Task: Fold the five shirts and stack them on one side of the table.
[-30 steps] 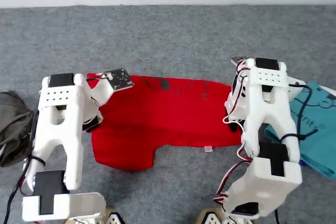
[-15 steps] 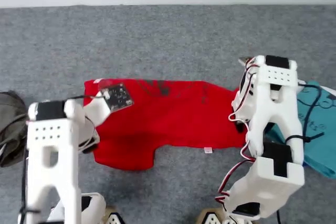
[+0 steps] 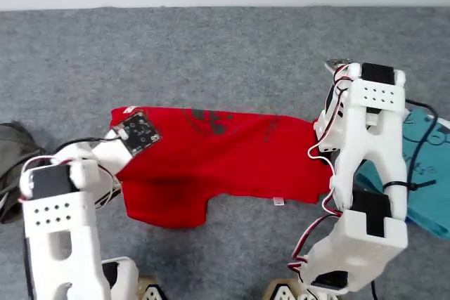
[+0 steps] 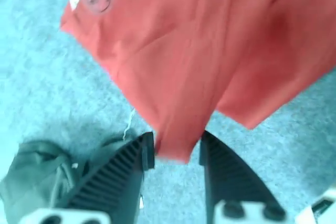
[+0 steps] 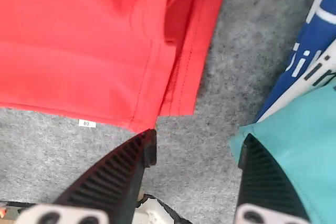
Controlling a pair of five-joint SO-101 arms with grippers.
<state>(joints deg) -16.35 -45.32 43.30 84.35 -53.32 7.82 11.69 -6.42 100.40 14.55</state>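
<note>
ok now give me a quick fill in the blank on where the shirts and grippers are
The left gripper is at a loose fold of the red shirt, while the right gripper is ___.
The teal shirt lies on the ___ gripper's side of the table.
The dark shirt lies on the ___ gripper's side.
Missing words: open, right, left.

A red short-sleeved fabric shirt point(image 3: 225, 159) is being borne flat by the grey felt-covered table point(image 3: 211, 47) at the middle of the frame. It is being flanked by a crumpled dark olive garment point(image 3: 10, 159) at the left edge and a teal printed shirt point(image 3: 432, 187) at the right edge. Its left edge is loose between the left gripper's parted fingers. The right gripper point(image 5: 194, 153) is being held spread over bare table between its right edge and the teal shirt.
</note>
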